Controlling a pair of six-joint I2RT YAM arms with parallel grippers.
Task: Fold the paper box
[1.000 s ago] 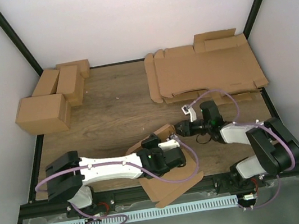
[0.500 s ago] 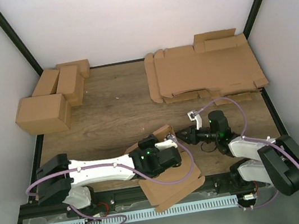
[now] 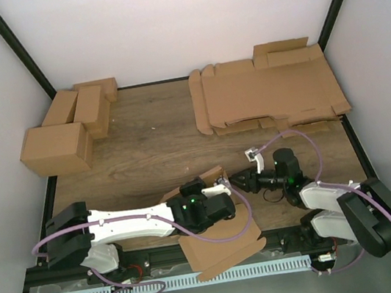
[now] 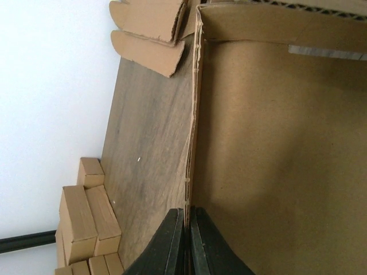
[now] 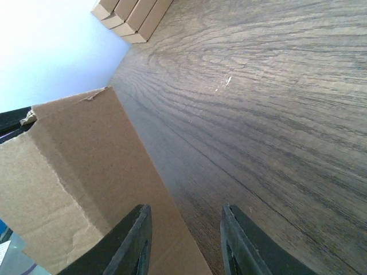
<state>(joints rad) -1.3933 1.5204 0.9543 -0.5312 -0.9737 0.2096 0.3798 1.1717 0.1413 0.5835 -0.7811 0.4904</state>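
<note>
Now we count one paper box (image 3: 226,247), two claws, several finished boxes (image 3: 66,130), one flat-sheet pile (image 3: 269,94) on surface (image 3: 152,153). Paper box at near edge, centred. Only left wrist view shows left claw (image 4: 188,238) pinching its wall edge. We see right claw (image 5: 183,243) spread, box panel just beside.

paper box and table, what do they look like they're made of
Paper box: corrugated cardboard by the look, plain brown and matte. A fluted core shows along its cut top edge in the left wrist view. Table: wood or a wood-look laminate, dark brown with clear grain and a low sheen. The pictures do not settle which.
</note>
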